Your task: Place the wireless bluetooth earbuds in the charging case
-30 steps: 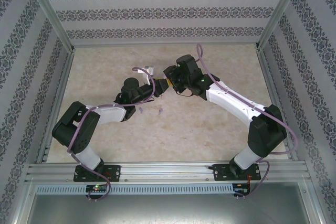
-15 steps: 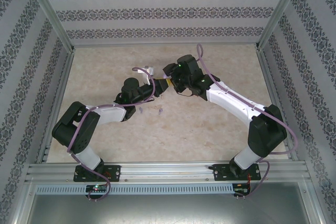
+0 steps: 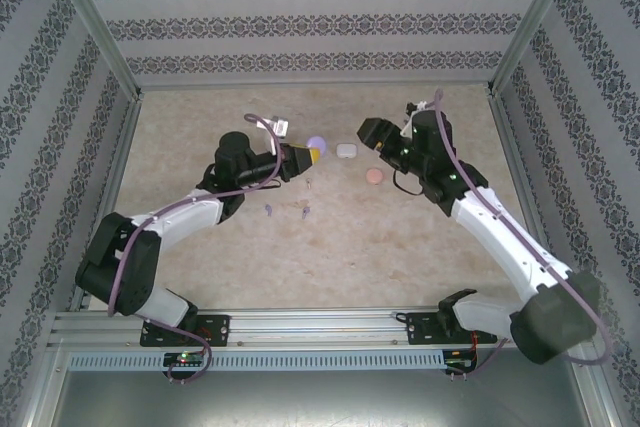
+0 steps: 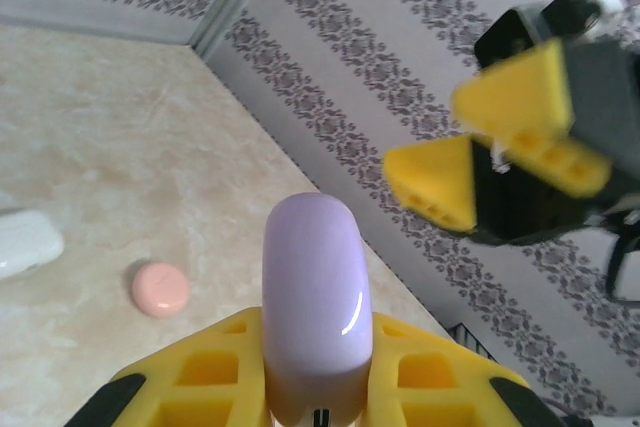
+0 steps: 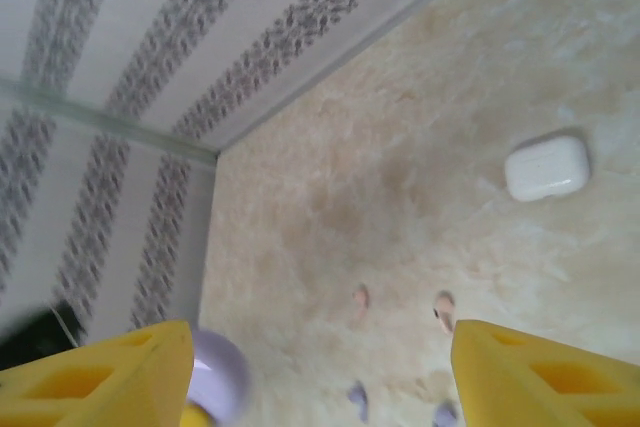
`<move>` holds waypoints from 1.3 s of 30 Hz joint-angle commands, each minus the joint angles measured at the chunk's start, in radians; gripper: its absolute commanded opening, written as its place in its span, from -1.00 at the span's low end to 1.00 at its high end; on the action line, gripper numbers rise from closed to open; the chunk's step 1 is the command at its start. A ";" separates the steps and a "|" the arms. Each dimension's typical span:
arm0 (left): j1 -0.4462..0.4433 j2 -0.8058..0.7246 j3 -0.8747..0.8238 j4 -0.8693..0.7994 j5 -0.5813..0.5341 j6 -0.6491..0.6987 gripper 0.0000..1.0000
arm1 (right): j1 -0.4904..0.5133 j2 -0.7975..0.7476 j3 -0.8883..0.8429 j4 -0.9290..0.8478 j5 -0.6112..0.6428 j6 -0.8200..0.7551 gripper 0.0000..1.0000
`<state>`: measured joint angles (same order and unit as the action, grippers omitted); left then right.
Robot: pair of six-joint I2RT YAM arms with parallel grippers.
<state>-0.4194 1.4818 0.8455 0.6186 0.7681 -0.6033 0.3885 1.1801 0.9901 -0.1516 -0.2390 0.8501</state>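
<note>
The right arm has swung back toward the right wall, leaving open table between the arms. Its right gripper [image 4: 475, 142] hangs spread and empty. The left gripper [image 3: 303, 157] pinches the purple charging case [image 3: 317, 144] off the table. A white case [image 3: 346, 150] and a pink case [image 3: 375, 175] lie between the grippers, and the earbuds [image 3: 305, 212] lie loose nearer the bases.

Left claw [image 3: 308, 155] holds one case [image 3: 317, 143], two others [image 3: 346, 150] to its right (earbuds [image 3: 306, 212] in front).
</note>
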 commanded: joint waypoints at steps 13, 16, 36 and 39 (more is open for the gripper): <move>0.014 0.020 0.163 -0.277 0.227 0.138 -1.00 | 0.051 0.021 -0.077 0.171 -0.312 -0.336 0.33; 0.014 0.030 0.170 -0.275 0.230 0.133 -1.00 | 0.061 0.057 -0.050 0.190 -0.310 -0.326 0.33; 0.013 -0.012 0.173 -0.260 0.242 0.117 -1.00 | -0.034 0.180 -0.108 0.265 -0.261 -0.279 0.10; 0.013 -0.014 0.170 -0.259 0.234 0.118 -1.00 | -0.055 0.152 -0.125 0.269 -0.286 -0.262 0.09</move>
<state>-0.4046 1.5043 0.9890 0.3351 0.9745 -0.4969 0.3473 1.3510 0.8848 0.0956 -0.5220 0.5659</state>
